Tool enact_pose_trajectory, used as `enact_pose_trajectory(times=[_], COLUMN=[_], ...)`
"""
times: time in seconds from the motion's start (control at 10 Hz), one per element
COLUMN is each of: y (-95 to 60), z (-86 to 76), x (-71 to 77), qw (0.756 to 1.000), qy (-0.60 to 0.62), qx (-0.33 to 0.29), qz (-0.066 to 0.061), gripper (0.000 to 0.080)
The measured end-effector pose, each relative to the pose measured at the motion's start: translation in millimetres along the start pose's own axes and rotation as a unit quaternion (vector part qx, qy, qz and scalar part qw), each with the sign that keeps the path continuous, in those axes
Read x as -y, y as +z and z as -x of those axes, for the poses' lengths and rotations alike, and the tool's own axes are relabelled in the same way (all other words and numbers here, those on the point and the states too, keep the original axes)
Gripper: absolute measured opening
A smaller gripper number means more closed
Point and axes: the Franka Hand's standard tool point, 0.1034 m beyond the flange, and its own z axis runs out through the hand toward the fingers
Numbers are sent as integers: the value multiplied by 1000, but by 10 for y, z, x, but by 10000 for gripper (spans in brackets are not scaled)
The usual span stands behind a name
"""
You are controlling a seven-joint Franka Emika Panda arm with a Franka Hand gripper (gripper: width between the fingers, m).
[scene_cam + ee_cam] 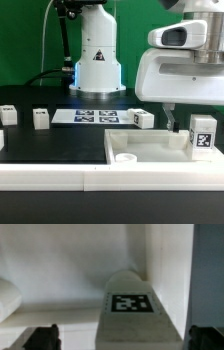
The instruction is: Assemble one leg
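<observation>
A leg (203, 135), a small white squarish post with a black-and-white tag, stands upright at the corner of the large white panel (150, 146) on the exterior view's right. My gripper (186, 125) hangs open just above and around it. One dark finger (170, 119) shows beside the leg; the other is hidden. In the wrist view the leg (130, 308) points away between the two dark fingertips (42, 336), with a gap on each side. The white panel (60, 280) lies behind it.
Three more legs lie on the black table behind the panel: one (8, 115), one (40, 118) and one (140, 118). The marker board (95, 115) lies in front of the robot base (97, 60). A round white piece shows in the panel.
</observation>
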Motion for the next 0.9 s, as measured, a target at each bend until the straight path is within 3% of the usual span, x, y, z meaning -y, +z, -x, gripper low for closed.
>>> enact_pose_trajectory(times=[0.2,0.3,0.4,0.7,0.9], y=[3,3,3,3,6], z=[1,1,2,2,7], x=[-1,-1,0,1,25], qw=[1000,1000,1000,1000,989], qy=[0,0,5,20,149], qx=[0,0,0,0,-5], qz=[0,0,-1,-1,-6], gripper=[386,386,290,290,290])
